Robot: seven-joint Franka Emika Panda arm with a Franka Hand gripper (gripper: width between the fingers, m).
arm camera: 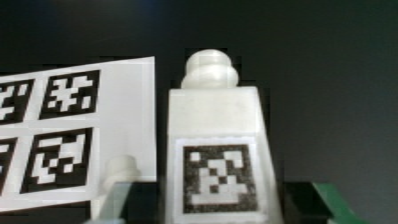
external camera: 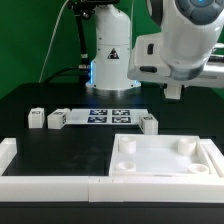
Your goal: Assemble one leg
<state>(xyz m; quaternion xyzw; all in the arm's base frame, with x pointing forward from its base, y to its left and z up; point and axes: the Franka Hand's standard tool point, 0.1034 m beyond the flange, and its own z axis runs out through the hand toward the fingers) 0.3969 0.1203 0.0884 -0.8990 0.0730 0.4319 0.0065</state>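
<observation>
Black tabletop (external camera: 60, 148) below, the claw (arm camera: 201, 188) pinches the leg (arm camera: 217, 130), long axis straight out from the claw, knobbed tip farthest off. The wrist view shows that grip; the exterior view adds a socketed white tray (external camera: 160, 158) beneath the claw.

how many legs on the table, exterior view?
3. One leg and a second leg side by side at the exterior view's left; a third leg at the right end of the marker board in that view. The arm may hide more.
</observation>
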